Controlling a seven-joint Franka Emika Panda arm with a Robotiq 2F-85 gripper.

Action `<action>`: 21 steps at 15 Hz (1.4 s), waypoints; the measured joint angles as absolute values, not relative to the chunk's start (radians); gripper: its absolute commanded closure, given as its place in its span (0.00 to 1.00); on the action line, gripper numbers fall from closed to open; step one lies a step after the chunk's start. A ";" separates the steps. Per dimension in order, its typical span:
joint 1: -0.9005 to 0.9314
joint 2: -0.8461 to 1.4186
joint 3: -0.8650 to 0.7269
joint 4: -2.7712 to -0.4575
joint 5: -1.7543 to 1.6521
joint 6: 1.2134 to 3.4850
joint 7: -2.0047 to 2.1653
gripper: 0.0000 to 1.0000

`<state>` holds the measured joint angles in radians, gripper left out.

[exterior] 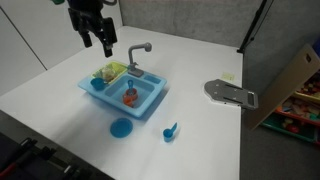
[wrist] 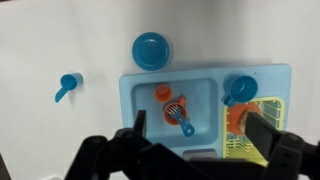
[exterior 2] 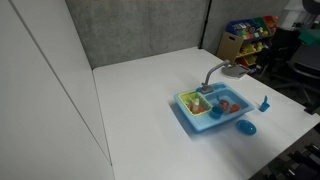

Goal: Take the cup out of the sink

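Gripper (exterior: 98, 46) spread wide, holding nothing, up above the table | cup (wrist: 161, 93) sits in sink (exterior: 146, 110) main compartment | blue plate (exterior: 121, 128) just beside sink

Light-blue sink (wrist: 128, 110) on the white table (wrist: 60, 40), and there's the orange-red cup (wrist: 161, 93) glowing inside it, a deeper blue plate (wrist: 150, 50) at its twelve o'clock in the wrist view, a blue scoop (wrist: 68, 87) out at nine, a yellow-green rack (wrist: 262, 142) in its four-o'clock corner, and a grey faucet (exterior: 133, 58) in an exterior view.
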<state>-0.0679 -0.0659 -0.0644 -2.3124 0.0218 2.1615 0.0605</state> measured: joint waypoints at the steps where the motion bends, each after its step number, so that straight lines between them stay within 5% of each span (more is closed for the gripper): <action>1: -0.067 -0.041 -0.063 -2.308 0.022 2.192 0.061 0.00; 21: -0.064 0.341 -0.078 -2.307 0.014 2.574 0.127 0.00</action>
